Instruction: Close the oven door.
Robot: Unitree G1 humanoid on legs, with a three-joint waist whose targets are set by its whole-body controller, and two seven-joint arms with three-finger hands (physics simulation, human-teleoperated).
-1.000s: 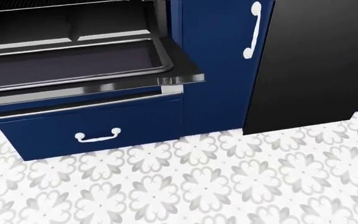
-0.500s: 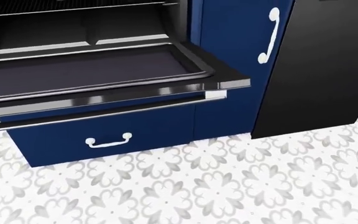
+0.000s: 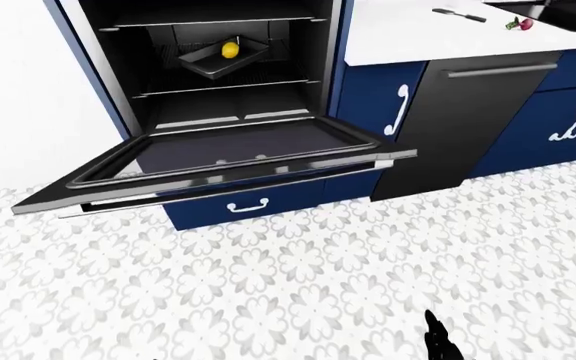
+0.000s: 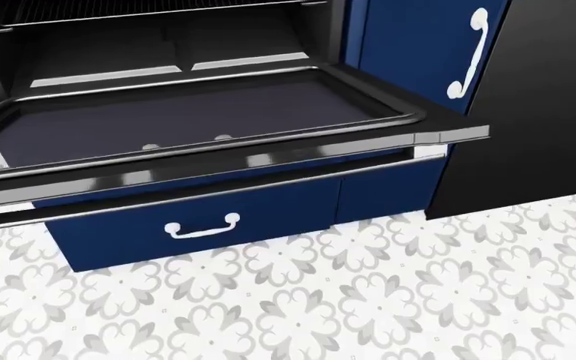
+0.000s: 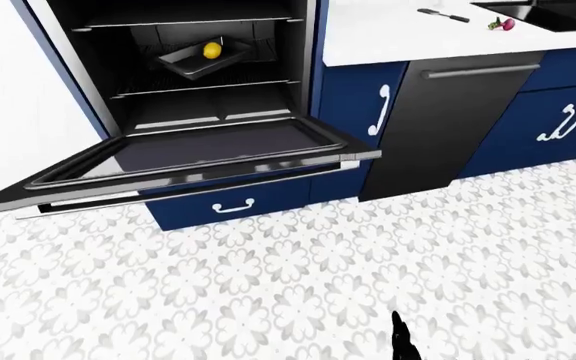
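The oven door point(image 3: 228, 161) hangs fully down and flat above the blue drawer point(image 4: 208, 221), while only the eye views show a lemon point(image 3: 230, 49) in the pan point(image 3: 220, 58) inside and a dark hand point(image 3: 440, 343) tip, its grip impossible to tell.

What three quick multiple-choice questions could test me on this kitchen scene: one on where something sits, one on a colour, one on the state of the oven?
1. Where is the yellow fruit?
A. on the floor
B. in a dark tray on an oven rack
C. on the counter

2. What colour are the cabinet fronts?
A. dark blue
B. red
C. green

3. How does the oven door stand?
A. shut
B. dropped open
C. removed

Answers:
1. B, the yellow fruit lies in the tray inside the oven.
2. A, the drawer under the oven is dark blue.
3. B, the oven door hangs out, nearly level, over the floor.
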